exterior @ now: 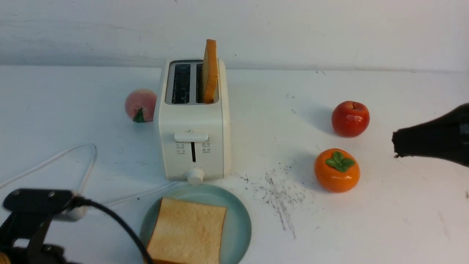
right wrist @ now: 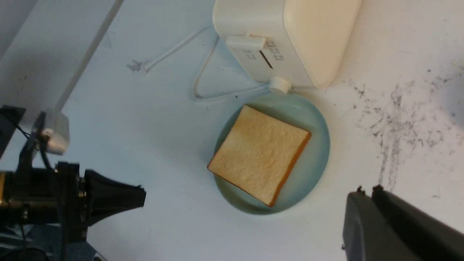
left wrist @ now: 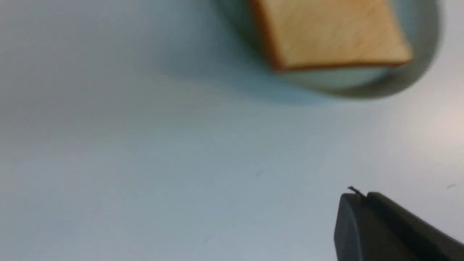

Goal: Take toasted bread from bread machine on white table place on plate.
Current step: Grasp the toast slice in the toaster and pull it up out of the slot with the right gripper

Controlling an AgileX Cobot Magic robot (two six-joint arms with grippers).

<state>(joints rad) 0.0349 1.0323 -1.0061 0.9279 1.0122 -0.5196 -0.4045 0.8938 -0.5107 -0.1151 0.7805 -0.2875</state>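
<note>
The cream-white bread machine [exterior: 194, 121] stands mid-table. One slice of toasted bread [exterior: 210, 69] stands upright in its right slot; the left slot looks empty. A second slice [exterior: 188, 231] lies flat on the teal plate [exterior: 238, 223] in front of the machine, also in the right wrist view [right wrist: 259, 154] and left wrist view [left wrist: 330, 32]. My left gripper [left wrist: 357, 195] is shut and empty, low above the white table left of the plate. My right gripper [exterior: 395, 145] is shut and empty, at the right, near the fruit; it also shows in the right wrist view [right wrist: 366, 190].
A peach [exterior: 140, 105] sits left of the toaster. A red apple [exterior: 350, 118] and an orange persimmon [exterior: 336, 169] sit at the right. The white cord [exterior: 86, 161] loops front-left. Grey scuff marks [exterior: 280, 190] lie right of the plate.
</note>
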